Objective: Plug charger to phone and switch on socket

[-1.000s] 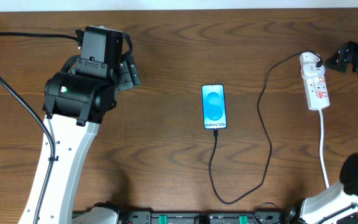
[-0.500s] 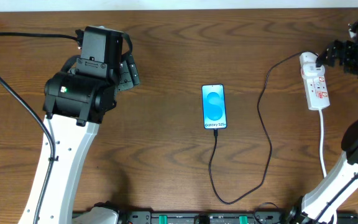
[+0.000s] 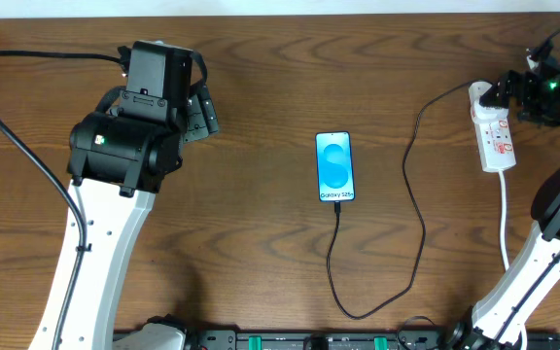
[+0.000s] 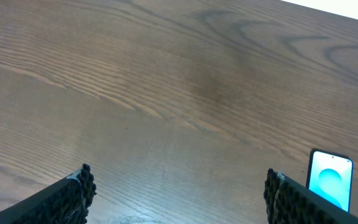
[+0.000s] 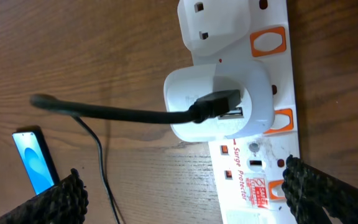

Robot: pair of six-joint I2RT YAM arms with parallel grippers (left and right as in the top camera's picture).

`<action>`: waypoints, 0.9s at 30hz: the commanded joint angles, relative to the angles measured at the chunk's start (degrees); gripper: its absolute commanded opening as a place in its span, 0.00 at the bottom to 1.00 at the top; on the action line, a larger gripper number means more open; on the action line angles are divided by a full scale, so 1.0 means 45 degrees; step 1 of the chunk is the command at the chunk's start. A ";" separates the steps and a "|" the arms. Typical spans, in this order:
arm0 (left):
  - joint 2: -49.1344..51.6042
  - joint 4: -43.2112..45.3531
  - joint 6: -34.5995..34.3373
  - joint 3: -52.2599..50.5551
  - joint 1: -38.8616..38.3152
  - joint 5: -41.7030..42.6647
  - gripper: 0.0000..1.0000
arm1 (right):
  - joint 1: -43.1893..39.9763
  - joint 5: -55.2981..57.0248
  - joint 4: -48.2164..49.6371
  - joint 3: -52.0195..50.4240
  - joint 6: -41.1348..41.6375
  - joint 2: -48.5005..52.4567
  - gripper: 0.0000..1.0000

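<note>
Overhead, nearest the arm bases: the charger (image 3: 415, 209) cable, thin and black, loops low on the bench (image 3: 261, 253). One end runs up to the phone (image 3: 334, 167) and meets its near short edge. The other end climbs right to the socket (image 3: 494, 136).

The phone lies flat mid-bench, screen up. The screen is lit blue with darker circles and white "Galaxy S25" text, with a black rim. The left wrist view catches only part of the phone at bottom right; the rest is bare wood. The left gripper (image 4: 179, 202) jaws stand wide apart with nothing between them. Overhead puts that gripper far left, well apart from the phone.

Far right: the socket is a white strip lying lengthwise, with its white cord (image 3: 505, 228) trailing toward the near edge. The right gripper (image 3: 507, 95) sits at the strip's far end.

Only the right wrist view shows the detail. The black plug head is pushed into a white adapter (image 5: 219, 99) seated in the strip. Red-orange switches (image 5: 269, 42) and "Surge" print sit alongside. The right jaws are wide apart, straddling the strip and gripping nothing. Switch position: cannot tell.
</note>
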 commanded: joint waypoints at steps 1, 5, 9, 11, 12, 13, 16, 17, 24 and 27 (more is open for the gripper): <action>0.0000 -0.0039 0.0121 -0.0005 -0.0005 -0.0214 0.89 | 0.0170 -0.0330 0.0112 0.0155 0.0010 0.0238 0.99; 0.0000 -0.0039 0.0121 -0.0005 -0.0005 -0.0214 0.89 | 0.0296 -0.0325 0.0301 0.0141 -0.0010 0.0340 0.99; 0.0000 -0.0039 0.0117 -0.0005 -0.0005 -0.0214 0.89 | 0.0476 -0.0272 0.0442 0.0141 -0.0185 0.0359 0.99; 0.0000 -0.0039 0.0117 -0.0005 -0.0005 -0.0214 0.88 | 0.0578 -0.0155 0.0525 0.0141 -0.0185 0.0359 0.99; 0.0000 -0.0039 0.0117 -0.0005 -0.0005 -0.0214 0.89 | 0.0631 -0.0039 0.0549 0.0141 -0.0185 0.0359 0.99; 0.0000 -0.0039 0.0121 -0.0005 -0.0005 -0.0214 0.89 | 0.0685 0.0063 0.0568 0.0141 -0.0180 0.0359 0.99; 0.0000 -0.0039 0.0121 -0.0005 -0.0005 -0.0214 0.89 | 0.0797 0.0311 0.0588 0.0141 -0.0180 0.0364 0.99; 0.0000 -0.0039 0.0121 -0.0005 -0.0005 -0.0214 0.89 | 0.0806 0.0384 0.0588 0.0141 -0.0180 0.0364 0.99; 0.0000 -0.0039 0.0121 -0.0005 -0.0005 -0.0214 0.89 | 0.0826 0.0816 0.0578 0.0141 -0.0175 0.0364 0.99; 0.0000 -0.0039 0.0117 -0.0005 -0.0005 -0.0214 0.89 | 0.0831 0.1341 0.0583 0.0141 -0.0175 0.0364 0.99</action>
